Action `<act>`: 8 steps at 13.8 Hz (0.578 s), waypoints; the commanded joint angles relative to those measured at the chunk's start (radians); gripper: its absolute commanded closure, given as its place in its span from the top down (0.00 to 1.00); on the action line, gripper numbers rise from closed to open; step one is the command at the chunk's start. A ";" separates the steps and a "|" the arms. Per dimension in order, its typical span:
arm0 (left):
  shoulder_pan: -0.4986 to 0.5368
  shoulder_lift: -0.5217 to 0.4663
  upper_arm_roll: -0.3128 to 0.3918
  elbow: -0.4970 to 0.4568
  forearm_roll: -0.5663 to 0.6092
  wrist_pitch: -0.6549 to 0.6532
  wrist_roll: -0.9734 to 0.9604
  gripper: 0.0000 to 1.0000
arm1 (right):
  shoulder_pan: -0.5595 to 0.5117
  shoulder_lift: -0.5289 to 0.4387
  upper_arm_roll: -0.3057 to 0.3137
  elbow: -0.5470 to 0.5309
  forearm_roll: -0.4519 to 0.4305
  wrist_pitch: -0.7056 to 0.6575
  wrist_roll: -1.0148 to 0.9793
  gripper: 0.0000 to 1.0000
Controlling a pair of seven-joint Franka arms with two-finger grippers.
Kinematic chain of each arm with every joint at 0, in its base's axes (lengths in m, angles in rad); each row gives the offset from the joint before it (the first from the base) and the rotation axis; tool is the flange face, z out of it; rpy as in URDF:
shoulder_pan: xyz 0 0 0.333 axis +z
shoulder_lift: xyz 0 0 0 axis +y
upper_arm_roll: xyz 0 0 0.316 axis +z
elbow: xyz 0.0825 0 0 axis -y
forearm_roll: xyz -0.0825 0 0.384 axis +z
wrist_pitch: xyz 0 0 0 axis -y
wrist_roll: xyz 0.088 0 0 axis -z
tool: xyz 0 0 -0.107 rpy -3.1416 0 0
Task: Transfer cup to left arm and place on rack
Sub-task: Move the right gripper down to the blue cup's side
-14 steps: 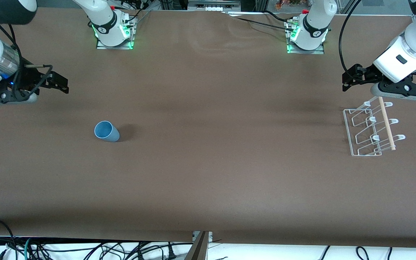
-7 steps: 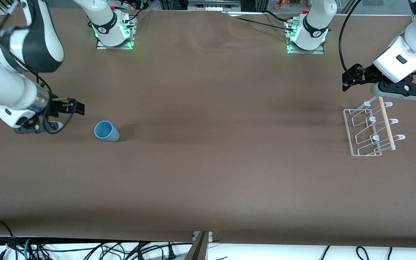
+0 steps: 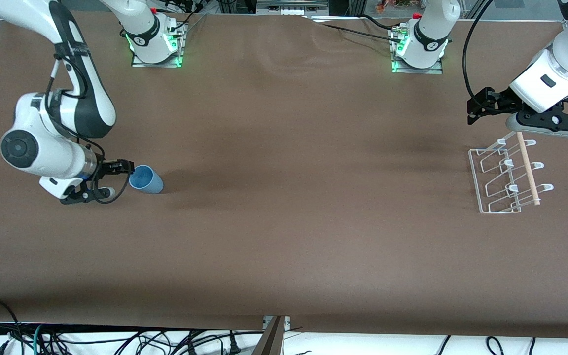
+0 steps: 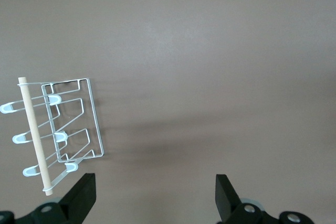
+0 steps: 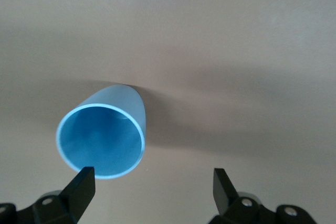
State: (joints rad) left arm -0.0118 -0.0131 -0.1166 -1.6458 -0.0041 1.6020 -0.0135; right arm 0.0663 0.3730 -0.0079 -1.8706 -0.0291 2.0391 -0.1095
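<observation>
Right gripper (image 3: 125,173) still well above table, toward right arm's end, fingers (image 5: 79,186) spread wide, nothing held; one fingertip just beside rim of cup (image 3: 146,180), whether touching can't tell. Cup (image 5: 107,135) upright on table (image 3: 284,222), open mouth showing in right wrist view, not between the fingers. Vs a sec ago: gripper was up and well apart from cup, now swung down and in next to it; cup same spot. Rack (image 3: 506,175) w/ wooden dowel (image 3: 528,167) at left arm's end, unmoved. Left gripper (image 3: 481,106) waits over table by rack (image 4: 63,129), fingers (image 4: 84,195) wide apart, empty, same pose as before.
</observation>
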 commanded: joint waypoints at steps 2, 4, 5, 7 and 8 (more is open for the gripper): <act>-0.002 0.010 -0.003 0.026 0.015 -0.022 -0.013 1.00 | -0.008 0.038 0.006 -0.008 -0.017 0.033 -0.021 0.99; -0.002 0.010 -0.003 0.026 0.015 -0.022 -0.013 1.00 | -0.005 0.064 0.008 -0.008 -0.017 0.042 -0.021 0.99; -0.002 0.009 -0.003 0.026 0.015 -0.022 -0.013 1.00 | -0.002 0.070 0.008 -0.008 -0.017 0.042 -0.021 0.99; -0.002 0.009 -0.003 0.026 0.015 -0.022 -0.013 1.00 | 0.003 0.083 0.008 -0.008 -0.017 0.039 -0.021 0.84; -0.002 0.008 -0.003 0.026 0.015 -0.022 -0.013 1.00 | 0.004 0.086 0.008 -0.008 -0.017 0.036 -0.021 0.65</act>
State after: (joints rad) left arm -0.0118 -0.0131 -0.1166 -1.6458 -0.0041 1.6014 -0.0135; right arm 0.0692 0.4597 -0.0050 -1.8720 -0.0298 2.0693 -0.1221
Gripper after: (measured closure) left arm 0.000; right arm 0.048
